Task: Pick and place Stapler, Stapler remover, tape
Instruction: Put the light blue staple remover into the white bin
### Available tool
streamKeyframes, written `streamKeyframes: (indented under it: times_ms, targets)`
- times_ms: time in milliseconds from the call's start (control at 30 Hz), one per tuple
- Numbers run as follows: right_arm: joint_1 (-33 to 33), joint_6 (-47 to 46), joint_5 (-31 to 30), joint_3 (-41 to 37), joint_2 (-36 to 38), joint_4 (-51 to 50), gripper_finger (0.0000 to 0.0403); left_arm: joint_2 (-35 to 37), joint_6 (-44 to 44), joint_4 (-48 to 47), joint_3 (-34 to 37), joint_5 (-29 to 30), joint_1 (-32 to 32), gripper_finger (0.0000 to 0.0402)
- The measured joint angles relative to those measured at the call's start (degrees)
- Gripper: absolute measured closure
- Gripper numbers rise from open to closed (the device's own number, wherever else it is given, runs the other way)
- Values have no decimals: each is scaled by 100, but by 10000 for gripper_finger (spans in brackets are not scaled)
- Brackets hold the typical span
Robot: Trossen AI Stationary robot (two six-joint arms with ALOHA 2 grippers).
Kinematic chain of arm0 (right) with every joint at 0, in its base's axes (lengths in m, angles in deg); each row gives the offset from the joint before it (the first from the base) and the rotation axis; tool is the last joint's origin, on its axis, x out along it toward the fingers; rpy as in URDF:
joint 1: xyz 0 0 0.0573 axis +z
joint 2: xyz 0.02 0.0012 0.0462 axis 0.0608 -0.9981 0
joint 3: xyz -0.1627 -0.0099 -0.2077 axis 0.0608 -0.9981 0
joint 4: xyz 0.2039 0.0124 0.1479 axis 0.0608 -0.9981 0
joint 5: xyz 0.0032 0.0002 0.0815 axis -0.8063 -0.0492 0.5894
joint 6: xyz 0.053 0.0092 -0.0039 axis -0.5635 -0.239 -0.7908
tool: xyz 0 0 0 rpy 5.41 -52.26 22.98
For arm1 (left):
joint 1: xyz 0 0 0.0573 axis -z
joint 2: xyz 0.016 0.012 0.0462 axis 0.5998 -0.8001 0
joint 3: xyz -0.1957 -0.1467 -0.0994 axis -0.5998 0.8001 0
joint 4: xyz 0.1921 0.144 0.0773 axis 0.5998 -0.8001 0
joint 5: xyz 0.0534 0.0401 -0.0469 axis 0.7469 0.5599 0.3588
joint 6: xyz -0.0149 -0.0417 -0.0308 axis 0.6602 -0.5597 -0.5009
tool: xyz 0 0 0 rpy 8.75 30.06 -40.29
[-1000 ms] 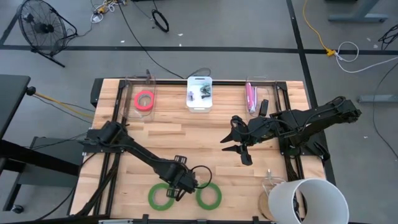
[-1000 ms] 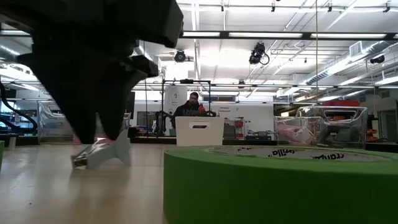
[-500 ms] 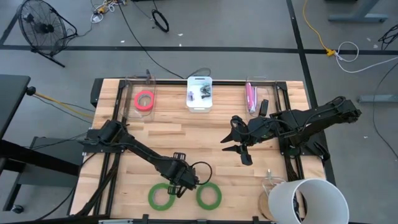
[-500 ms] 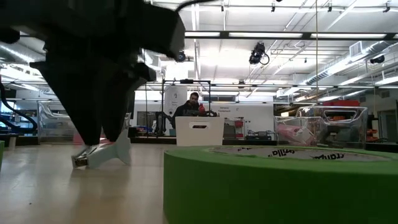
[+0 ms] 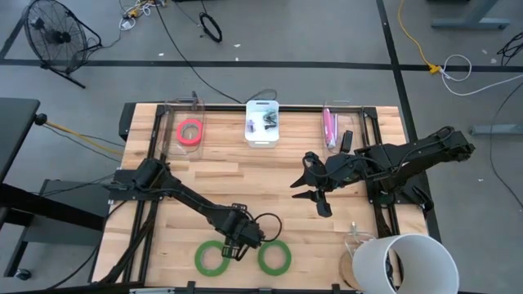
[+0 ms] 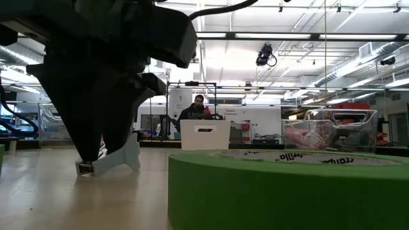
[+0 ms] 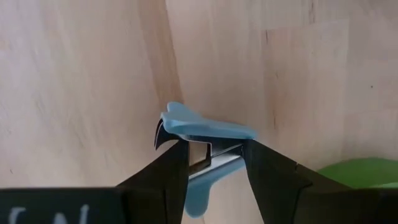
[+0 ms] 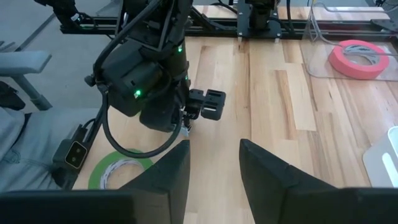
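The left gripper (image 5: 242,244) has lowered a little over the last second, staying close to the gap between the two green tape rings. In the low view it has sunk nearer the pale wooden desk (image 6: 51,198), and the small light-blue plastic staple remover (image 6: 110,161) between its fingers (image 7: 171,168) now sits more hidden.

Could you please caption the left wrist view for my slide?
Left gripper jaws straddling the blue staple remover on the wooden table.

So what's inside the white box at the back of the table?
The white plastic box holds a few small dark things, too small to identify. Its floor under them stays hidden.
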Motion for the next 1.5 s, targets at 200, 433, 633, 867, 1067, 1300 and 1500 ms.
streamKeyframes:
  times_ms: [200, 433, 633, 867, 1067, 1300, 1500]
  targets:
    - [-2, 0, 0, 0, 0, -4, 266, -7, 28, -17, 6, 3, -24, 242]
    - [0, 20, 0, 0, 0, -2, 266, 64, 155, -133, 15, 160, -33, 235]
    - [0, 24, 0, 0, 0, 8, 266, 124, 153, -179, 30, 28, -37, 234]
    - [-1, 24, 0, 0, 0, 7, 266, 134, 154, -178, 30, -33, -37, 234]
    - [-1, 28, -2, 0, 0, 7, 266, 146, 141, -248, -148, -256, -37, 234]
    - [-2, 31, -15, 0, 0, 4, 266, 136, -86, -354, -145, -271, -31, 234]
    - [-2, 28, -13, 0, 0, 0, 266, 118, -3, -99, -50, -240, -31, 234]
